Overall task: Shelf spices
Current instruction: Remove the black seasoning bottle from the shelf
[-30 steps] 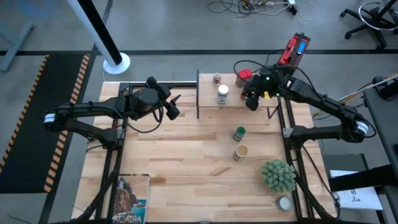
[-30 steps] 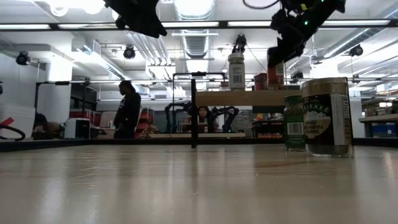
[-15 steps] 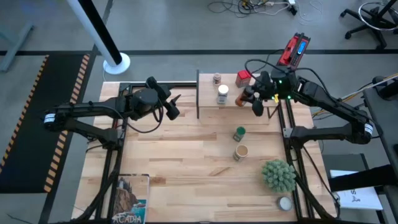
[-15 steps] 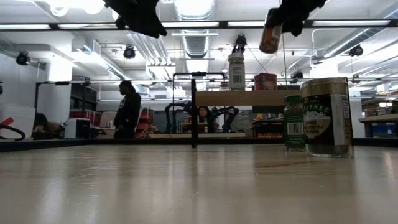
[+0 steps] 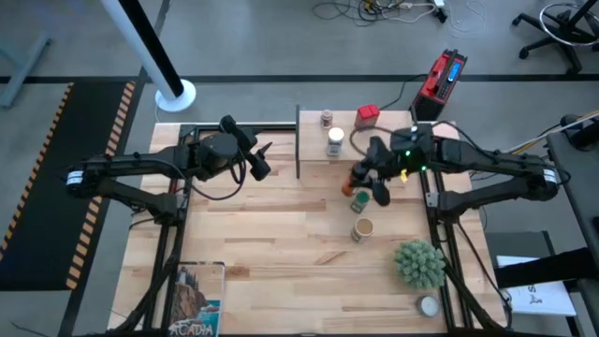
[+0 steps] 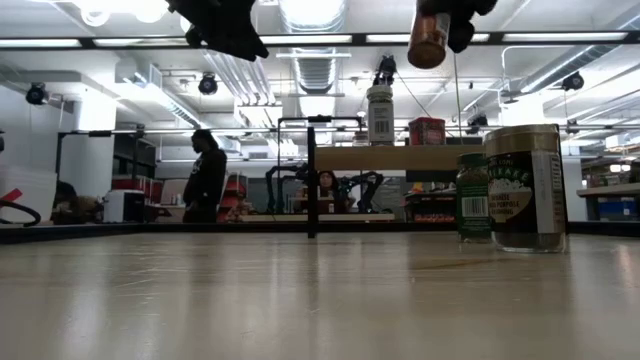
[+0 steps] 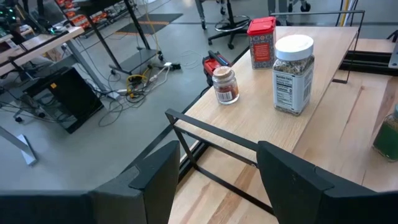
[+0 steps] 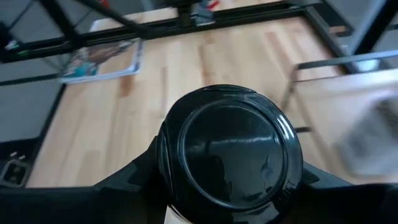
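Light wood forms the shelf (image 5: 360, 140) at the far edge of the table (image 5: 243, 234), and three spices stand on it: a red square tin (image 5: 367, 115) at its back, a little right of centre, a white-lidded jar (image 5: 335, 137) near its middle, and a small grey-lidded jar (image 5: 326, 117) just behind that one. Two more wait on the open tabletop, the green-lidded jar (image 5: 360, 198) and, just nearer, the tan cylinder (image 5: 362, 228), so by my reading the task is roughly half done. A sixth, the black-lidded jar (image 5: 357, 178), is off the shelf and in the air, clamped between the fingers of the right gripper (image 5: 368, 180); the right wrist view shows its black lid filling the space between them. That arm reaches in from the right side, its gripper held high above the tabletop, just near of the shelf and almost over the green-lidded jar. The left gripper (image 5: 259, 159) hangs left of the shelf's dark side panel, its fingers spread apart and holding nothing, the arm stretched in from the left, apparently waiting.
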